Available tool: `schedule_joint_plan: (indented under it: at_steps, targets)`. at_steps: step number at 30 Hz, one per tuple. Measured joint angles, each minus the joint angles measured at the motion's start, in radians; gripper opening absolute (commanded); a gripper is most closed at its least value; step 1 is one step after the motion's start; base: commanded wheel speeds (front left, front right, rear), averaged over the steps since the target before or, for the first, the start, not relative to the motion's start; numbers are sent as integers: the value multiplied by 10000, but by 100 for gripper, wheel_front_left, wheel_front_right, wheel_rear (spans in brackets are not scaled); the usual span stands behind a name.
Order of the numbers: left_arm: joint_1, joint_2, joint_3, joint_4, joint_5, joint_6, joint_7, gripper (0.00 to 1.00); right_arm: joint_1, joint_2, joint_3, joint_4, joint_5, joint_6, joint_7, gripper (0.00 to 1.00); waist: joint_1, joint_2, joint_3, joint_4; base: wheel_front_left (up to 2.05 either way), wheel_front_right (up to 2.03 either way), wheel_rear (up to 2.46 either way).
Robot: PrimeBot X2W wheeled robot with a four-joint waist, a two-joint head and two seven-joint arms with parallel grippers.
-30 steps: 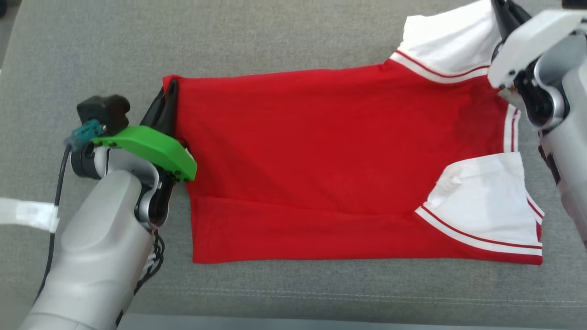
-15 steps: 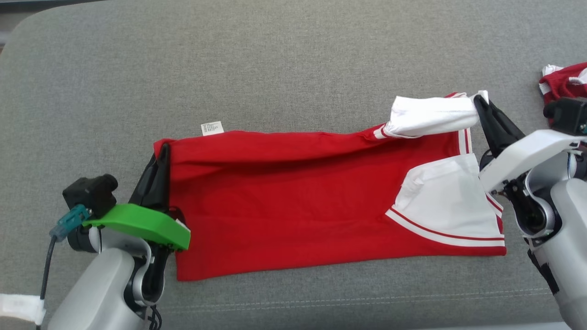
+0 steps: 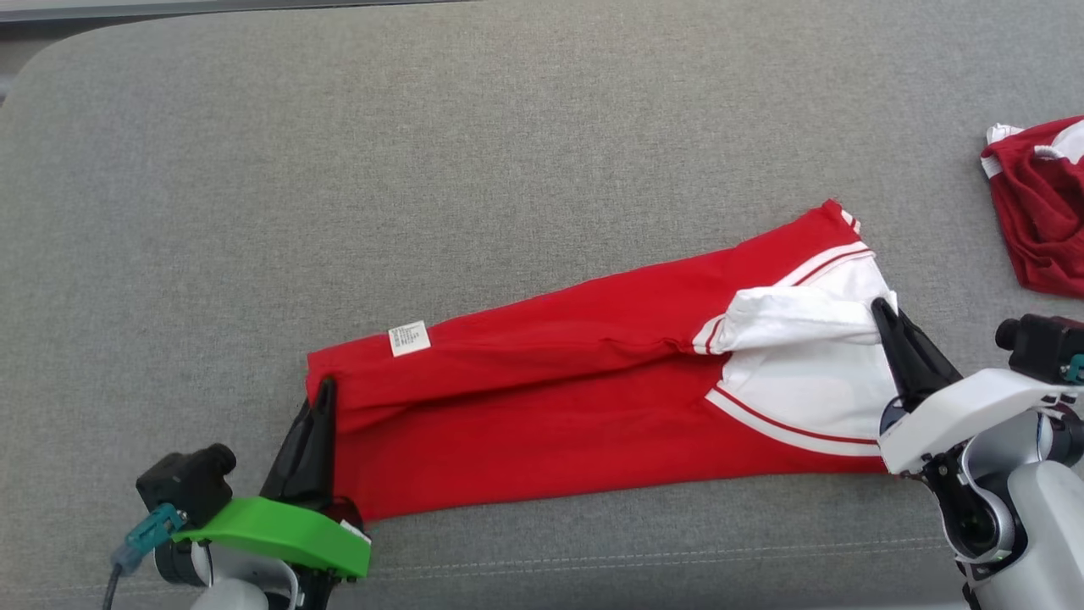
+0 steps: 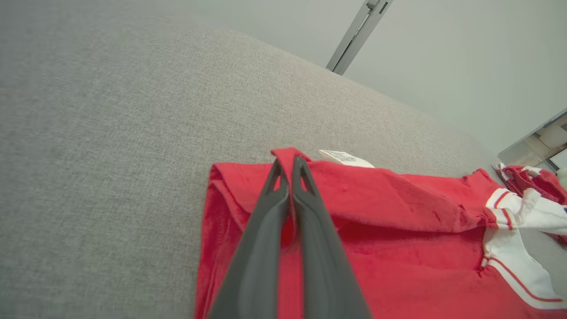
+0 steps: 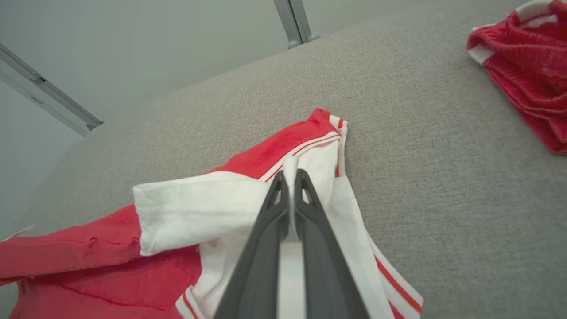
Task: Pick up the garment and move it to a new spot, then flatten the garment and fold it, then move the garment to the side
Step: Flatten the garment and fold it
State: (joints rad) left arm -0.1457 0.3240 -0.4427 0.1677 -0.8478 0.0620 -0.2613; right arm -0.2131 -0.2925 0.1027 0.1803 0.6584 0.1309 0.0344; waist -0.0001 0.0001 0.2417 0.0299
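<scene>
Quick count from the head view: two garments, two sets of fingers and one white label, all on the grey fabric worktop (image 3: 423,169).

The garment (image 3: 550,407) in play sits just below centre, a long red band. It slants from its hem end at 8 o'clock up to its sleeve end at 3 o'clock. It is bright red with white sleeves, each trimmed with thin red and white stripes. The far long edge is doubled over toward 6 o'clock, leaving a soft crease down the length. The label (image 3: 409,338) lies on the far edge near the hem end.

The left fingers (image 3: 309,449) come in from 7 o'clock. In the left wrist view they (image 4: 261,248) are pressed together, pinching a ridge of red cloth at the hem corner.

The right fingers (image 3: 910,356) come in from 4 o'clock. In the right wrist view they (image 5: 261,257) are clamped on the edge of a white sleeve, with a sliver of white showing between the tips.

The second garment (image 3: 1037,212) is crumpled red with white trim. It lies at 2 o'clock by the frame's edge, well apart from the first.
</scene>
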Motion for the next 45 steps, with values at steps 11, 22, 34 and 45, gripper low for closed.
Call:
schedule_joint_plan:
  at_steps: [11,22,34,45]
  targets:
    - [1801,334,-205,274,-167,-593,324,100,1615,-336,-67,123,-180,0,115,100,0,0,-379,43,0,0,0]
    - [2097,267,236,-268,-15,-19,134,100,2421,-441,-897,-268,-52,-2,437,100,0,0,-945,217,0,0,0]
    - [1521,226,54,-895,541,376,228,100,1597,-194,-1273,-238,-713,-2,1436,100,0,0,-1315,530,0,0,0]
    - [1242,205,-100,-1361,844,725,439,100,-288,-441,-1185,2403,-1005,-2,2383,100,0,0,-1282,1231,0,0,0]
